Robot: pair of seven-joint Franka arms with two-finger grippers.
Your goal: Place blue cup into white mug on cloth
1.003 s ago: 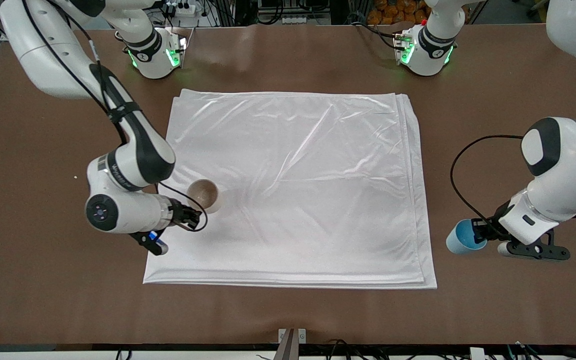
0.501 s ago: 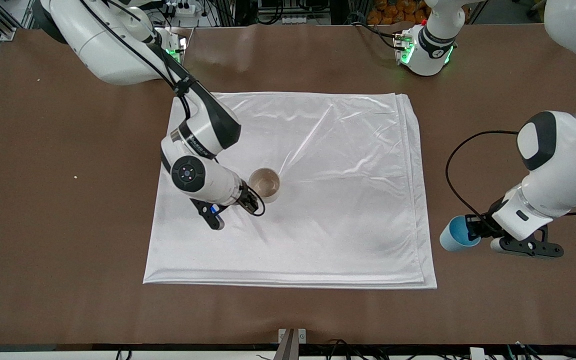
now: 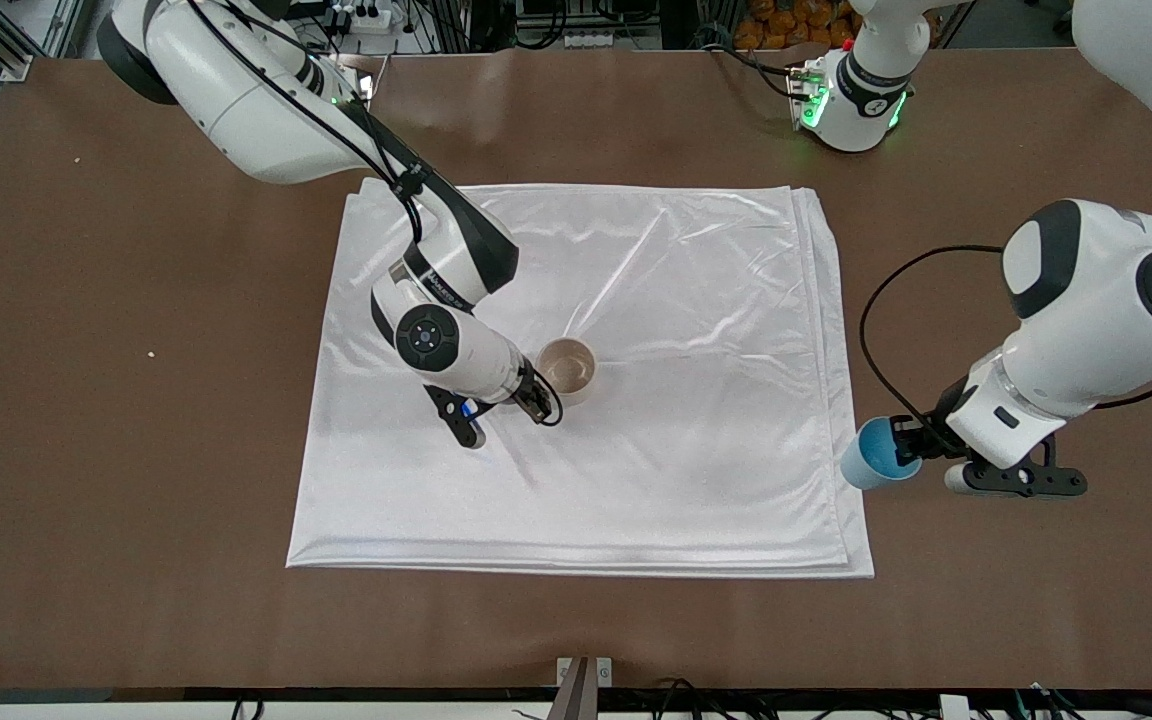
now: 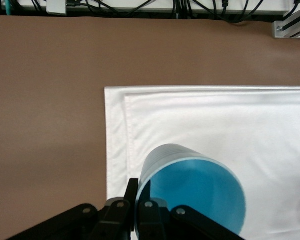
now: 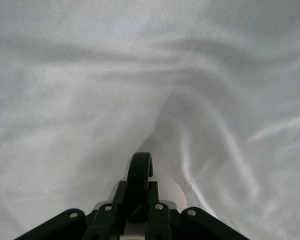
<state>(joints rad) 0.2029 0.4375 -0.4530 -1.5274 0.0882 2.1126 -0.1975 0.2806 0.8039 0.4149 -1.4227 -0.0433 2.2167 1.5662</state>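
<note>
Cloth (image 3: 636, 300) fills the middle of the front frame, a shiny white folded sheet on the brown table (image 3: 136, 600), its layered edge showing along the side toward the left arm's end. The white mug (image 3: 568, 366) sits just above the centre of that frame, over the cloth with its pale inside facing up. The right gripper (image 3: 539, 402), at the end of the arm that reaches down from the upper left of the frame, has its fingers (image 5: 157, 212) clamped on the mug's black loop handle (image 5: 139, 176); in the right wrist view the handle rises between them at the lower middle of the picture, with wrinkled cloth above it.

At the lower right of the front frame the left gripper (image 3: 904, 447) holds the blue cup (image 3: 868, 466) roughly upright, mouth turned up, over the cloth's edge at the left arm's end of the table. In the left wrist view the fingers (image 4: 149, 216) pinch the cup's rim at the bottom of the picture, the bright blue inside open to the camera, with the cloth's corner and bare table under it.
</note>
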